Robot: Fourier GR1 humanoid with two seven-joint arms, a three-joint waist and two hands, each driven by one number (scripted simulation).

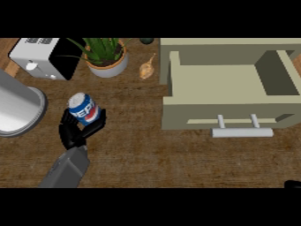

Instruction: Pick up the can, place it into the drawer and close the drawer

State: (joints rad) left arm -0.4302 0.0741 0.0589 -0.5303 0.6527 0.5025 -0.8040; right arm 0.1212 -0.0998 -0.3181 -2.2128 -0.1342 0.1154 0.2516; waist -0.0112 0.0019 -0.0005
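Note:
A blue, white and red can (pixel 82 108) stands on the wooden counter, left of centre, leaning slightly. My left hand (pixel 76 129) comes up from below and wraps its lower end, fingers on the can's left side and thumb on its right. The beige drawer (pixel 178 84) is pulled open at the right, its inside bare, with a pale bar handle (pixel 242 132) on its front. Only a dark sliver of my right hand (pixel 300 184) shows at the lower right corner, and its fingers are hidden.
A large silver cylinder (pixel 9 106) stands close to the can's left. Behind it are a white and black toaster (pixel 42 57), a potted plant (pixel 106 57) and a small tan bulb (pixel 147 67) beside the drawer's left wall.

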